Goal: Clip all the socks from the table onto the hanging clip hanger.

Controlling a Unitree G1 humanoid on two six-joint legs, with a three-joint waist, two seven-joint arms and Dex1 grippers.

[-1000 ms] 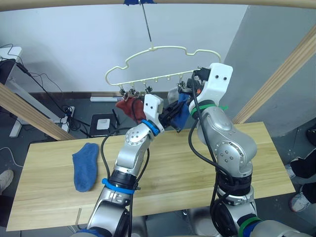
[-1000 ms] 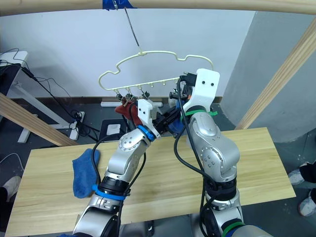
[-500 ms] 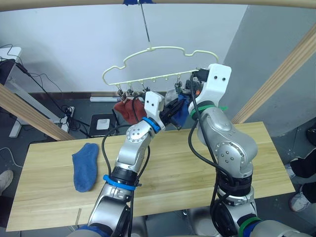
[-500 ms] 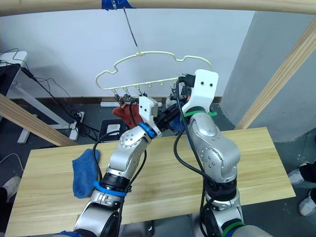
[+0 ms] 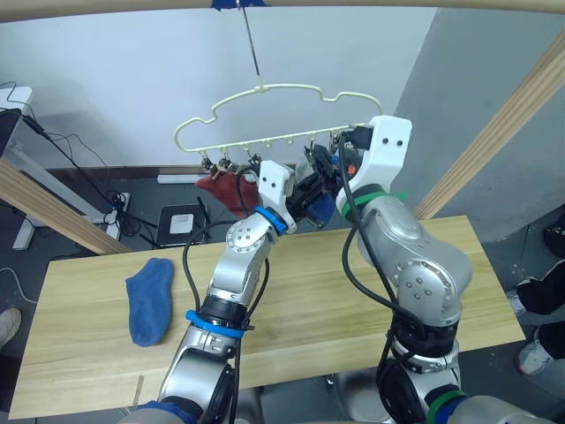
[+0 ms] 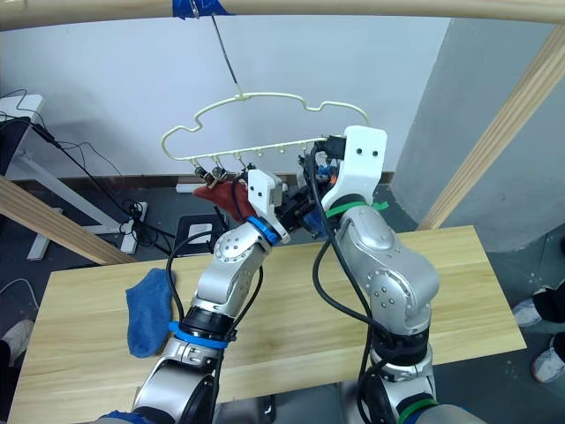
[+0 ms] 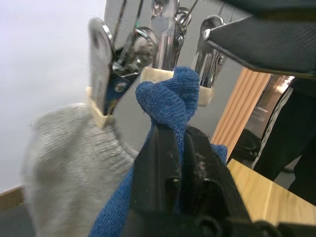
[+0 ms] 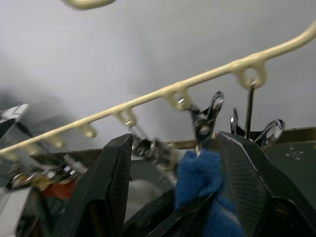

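Note:
The cream clip hanger (image 5: 265, 88) hangs by its hook from the top pole. A rust red sock (image 5: 225, 187) is clipped near its left end, and a grey sock (image 7: 69, 163) hangs from a clip (image 7: 103, 74). My left gripper (image 7: 178, 131) is raised under the clips, shut on a blue sock (image 7: 170, 96) whose top touches a clip (image 8: 205, 121). My right gripper (image 8: 174, 138) stands open on either side of that clip and the blue sock (image 8: 205, 182). A second blue sock (image 5: 150, 300) lies flat at the left of the table (image 5: 300, 291).
Slanted wooden poles of the frame rise at the left (image 5: 44, 208) and right (image 5: 494, 132), with a pole (image 5: 371, 4) across the top. Cables and a power strip lie on the floor behind the table. A person's shoe (image 5: 538, 353) shows at the right edge.
The right gripper has opened from shut. The hanger and its socks have swung a little to the left, and both grippers stay up at the clips.

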